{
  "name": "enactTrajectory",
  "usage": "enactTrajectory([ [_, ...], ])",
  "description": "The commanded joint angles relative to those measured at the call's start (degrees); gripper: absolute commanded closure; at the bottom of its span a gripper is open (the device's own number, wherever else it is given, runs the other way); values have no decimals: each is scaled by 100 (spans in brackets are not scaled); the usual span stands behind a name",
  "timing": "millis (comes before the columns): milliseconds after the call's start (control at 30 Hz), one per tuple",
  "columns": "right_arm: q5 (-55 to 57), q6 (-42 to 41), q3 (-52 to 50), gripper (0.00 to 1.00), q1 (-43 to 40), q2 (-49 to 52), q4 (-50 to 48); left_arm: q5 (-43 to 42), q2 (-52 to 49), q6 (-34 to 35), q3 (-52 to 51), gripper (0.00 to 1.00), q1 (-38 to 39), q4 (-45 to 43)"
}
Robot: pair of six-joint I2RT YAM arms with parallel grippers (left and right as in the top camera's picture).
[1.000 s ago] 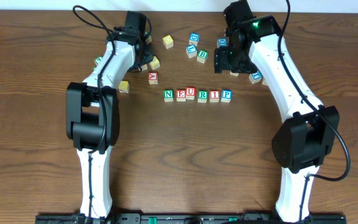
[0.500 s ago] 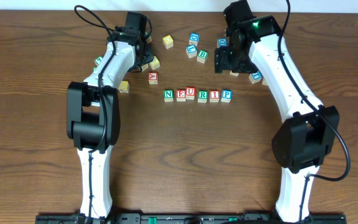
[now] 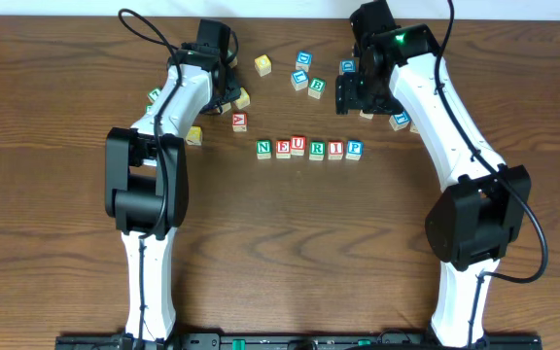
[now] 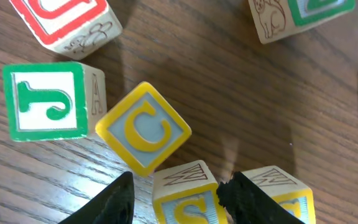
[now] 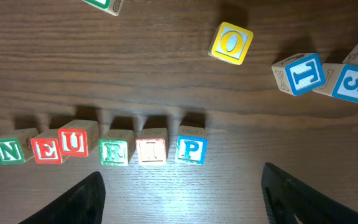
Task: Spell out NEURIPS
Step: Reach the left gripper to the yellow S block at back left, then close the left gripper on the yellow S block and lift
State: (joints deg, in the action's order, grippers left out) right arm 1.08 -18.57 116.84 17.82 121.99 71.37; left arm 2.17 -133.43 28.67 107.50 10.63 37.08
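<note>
Lettered cubes in row [image 3: 309, 148]: six, namely N [image 5: 8, 151], E [image 5: 46, 149], U [image 5: 73, 143], R [image 5: 114, 151], I [image 5: 151, 150], P [image 5: 191, 149].
By letter colour: two green, three red, one blue.
Loose cubes [image 3: 300, 79] beyond the row: at least ten overhead; some hidden by the arms, total unclear.
Left wrist view, yellow-framed: three, namely C [image 4: 143, 129], S [image 4: 188, 202], third cube [image 4: 284, 196] cut off by the edge.
Green J [image 4: 45, 101]: one.

The table [image 3: 290, 253] is dark wood, grain showing, with a low sheen. The NEURIPS cubes [image 5: 115, 151] are pale bare wood with smooth painted faces; the arm shells [image 3: 452, 131] look glossy white plastic.
</note>
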Motion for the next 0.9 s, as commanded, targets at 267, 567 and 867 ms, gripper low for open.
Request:
enactTrajectory([
  [267, 74, 22, 39, 25, 61, -24, 28, -22, -221, -31, -42, 51, 59, 46],
  [567, 101, 22, 37, 25, 61, -24, 39, -20, -378, -33, -42, 53, 59, 83],
  [867, 140, 22, 37, 23, 61, -24, 20, -20, -319, -55, -22, 64, 55, -9],
])
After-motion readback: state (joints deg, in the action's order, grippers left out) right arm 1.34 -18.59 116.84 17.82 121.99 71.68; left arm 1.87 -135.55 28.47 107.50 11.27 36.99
